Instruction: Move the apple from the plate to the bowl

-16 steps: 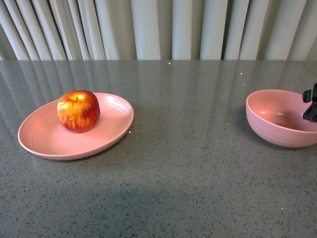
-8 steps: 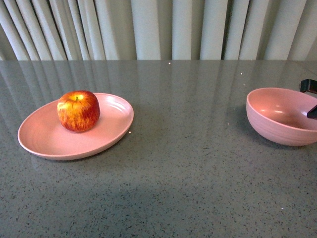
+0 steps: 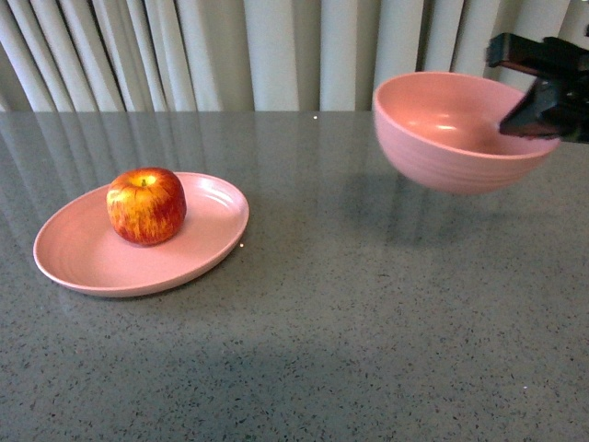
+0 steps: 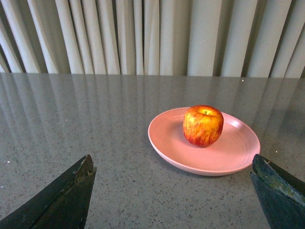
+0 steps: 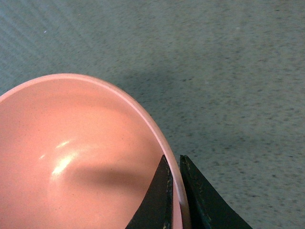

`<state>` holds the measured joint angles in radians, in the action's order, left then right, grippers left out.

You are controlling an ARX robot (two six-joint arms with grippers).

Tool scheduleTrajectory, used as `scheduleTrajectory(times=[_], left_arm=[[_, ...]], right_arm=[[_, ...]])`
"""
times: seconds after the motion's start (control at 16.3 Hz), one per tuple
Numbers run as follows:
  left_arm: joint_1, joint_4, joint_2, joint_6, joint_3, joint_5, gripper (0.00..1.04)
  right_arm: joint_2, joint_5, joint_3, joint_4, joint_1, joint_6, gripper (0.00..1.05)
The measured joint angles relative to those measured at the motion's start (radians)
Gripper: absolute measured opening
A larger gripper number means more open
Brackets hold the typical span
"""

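Observation:
The red and yellow apple sits on the wide shallow pink plate at the table's left. Both also show in the left wrist view, the apple on the plate, ahead of my open, empty left gripper. My right gripper is shut on the rim of the deep pink bowl and holds it in the air above the table at the right, tilted a little. In the right wrist view the gripper pinches the bowl's rim, one finger inside and one outside.
The grey speckled table spreads across the view. A pale pleated curtain hangs behind its far edge. The bowl's shadow falls on the table beneath it.
My right gripper has lifted the bowl off the table and carried it up and to the left. The apple and plate have not moved.

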<state>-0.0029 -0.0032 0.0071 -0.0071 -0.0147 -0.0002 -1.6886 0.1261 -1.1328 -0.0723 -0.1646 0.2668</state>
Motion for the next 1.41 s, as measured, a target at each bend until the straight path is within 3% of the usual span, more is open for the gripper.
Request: scheduleTrajectory(times=[0.43, 0.98, 1.16, 1.22, 1.35, 1.41], left_arm=[[0.0, 0.0, 0.0, 0.0, 0.0, 0.0, 0.98], [0.0, 0.0, 0.0, 0.0, 0.0, 0.0, 0.98], [0.0, 0.0, 0.0, 0.0, 0.0, 0.0, 0.98], [0.0, 0.0, 0.0, 0.0, 0.0, 0.0, 0.98], [0.0, 0.0, 0.0, 0.0, 0.0, 0.0, 0.98], [0.0, 0.0, 0.0, 0.0, 0.0, 0.0, 0.98]], right_arm=[[-0.179, -0.063, -0.124, -0.047, -0.19, 0.007, 0.03], [-0.291, -0.095, -0.166, -0.062, -0.241, 0.054, 0.03], [-0.291, -0.096, -0.164, -0.054, -0.24, 0.059, 0.37], [-0.288, -0.096, -0.16, -0.05, -0.24, 0.06, 0.43], [-0.217, -0.079, -0.112, -0.033, -0.24, 0.082, 0.74], [-0.185, -0.077, -0.098, -0.018, -0.239, 0.083, 0.81]])
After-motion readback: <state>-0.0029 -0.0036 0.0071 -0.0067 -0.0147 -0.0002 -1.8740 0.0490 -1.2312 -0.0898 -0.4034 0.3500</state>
